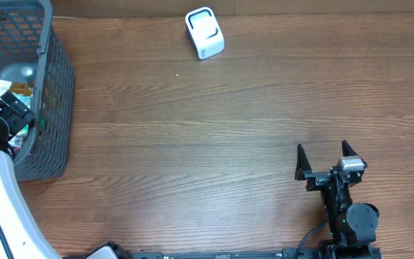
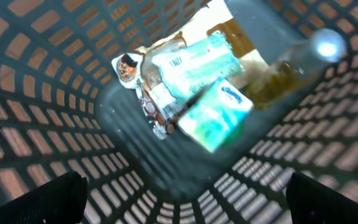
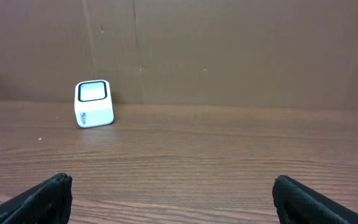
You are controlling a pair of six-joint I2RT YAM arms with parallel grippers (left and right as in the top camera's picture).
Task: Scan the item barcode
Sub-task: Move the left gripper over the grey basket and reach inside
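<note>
Noted wooden table [image 1: 228, 108] bearing grey mesh basket [image 1: 57, 79] at left edge. Found left gripper [image 2: 185, 205] above basket, jaws wide apart and empty; right gripper [image 1: 325, 155] likewise spread, empty, near front right. Recorded white scanner [image 1: 205, 33] at far edge, well apart from teal carton [image 2: 216, 118] lying among packets [image 2: 151, 93] on basket floor.

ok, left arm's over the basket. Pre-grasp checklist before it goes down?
1. Left claw open: ok, jaws stand wide.
2. Left claw centred over the pile in the grey basket: ok.
3. Pick target reachable: ok, green-and-white box lies on top of the pile.
4. Printed code side of that box facing up: cannot tell, view is blurred.
5. White barcode scanner standing on the table, unobstructed: ok.
6. Right claw open and well away from the basket: ok.
</note>
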